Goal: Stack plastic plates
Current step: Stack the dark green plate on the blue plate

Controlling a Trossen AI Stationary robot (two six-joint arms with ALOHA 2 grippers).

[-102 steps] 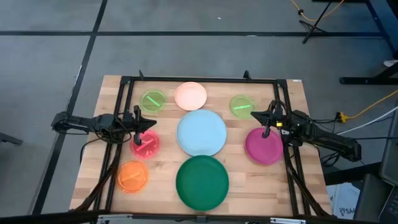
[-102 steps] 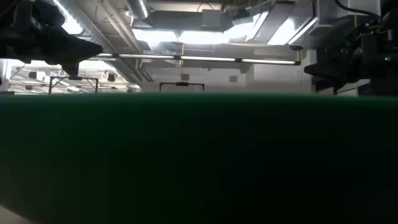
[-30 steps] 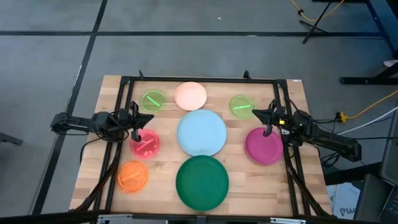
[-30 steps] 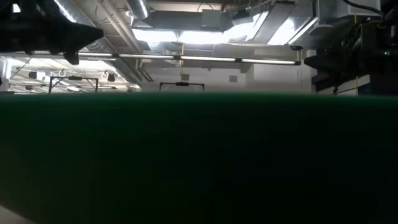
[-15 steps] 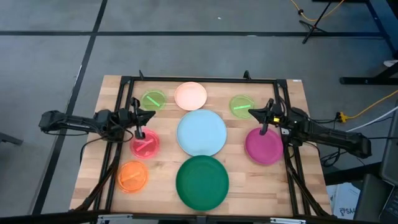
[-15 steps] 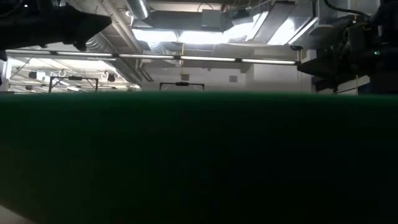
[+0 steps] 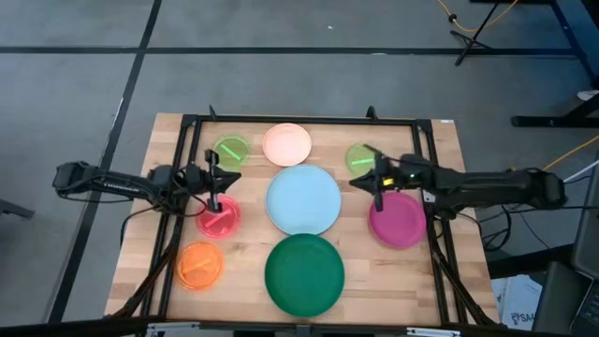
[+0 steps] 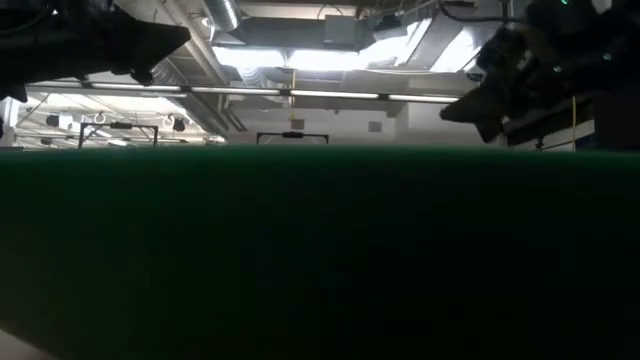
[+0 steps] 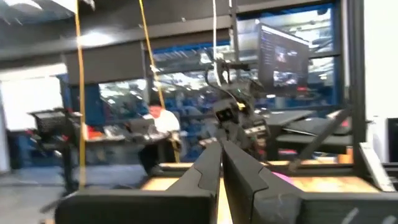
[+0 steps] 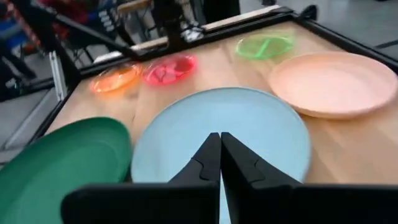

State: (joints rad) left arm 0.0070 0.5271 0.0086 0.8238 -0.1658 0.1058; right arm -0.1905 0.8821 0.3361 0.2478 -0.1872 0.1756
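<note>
A: What is shown from above, and what has changed?

B: Eight plates are laid singly on the wooden table (image 7: 440,271); nothing has been stacked. The right gripper (image 7: 378,180) has been swung inward from above the magenta plate (image 7: 399,221) and is now held between the right lime plate (image 7: 360,157) and the light blue plate (image 7: 303,199). The left gripper (image 7: 214,184) has been shifted only slightly and is kept over the far edge of the pink-red plate (image 7: 219,218). The plates themselves have not been moved. It is judged that a first pick is still being lined up.

A: And the other plates?

B: The peach plate (image 7: 286,144) and left lime plate (image 7: 230,152) are set along the far side, the orange plate (image 7: 199,265) and dark green plate (image 7: 304,271) along the near side.

A: The low view?

B: Most of it is blocked by the dark green plate's rim (image 8: 320,250); ceiling lights and ducts are seen above it.

A: The wrist views?

B: In both, the fingers are seen pressed together, with nothing held. Past the left pair, a busy workshop with screens and a seated person is seen. Past the right pair, the light blue plate (image 10: 249,134) lies just ahead, with the peach plate (image 10: 329,84) beside it.
</note>
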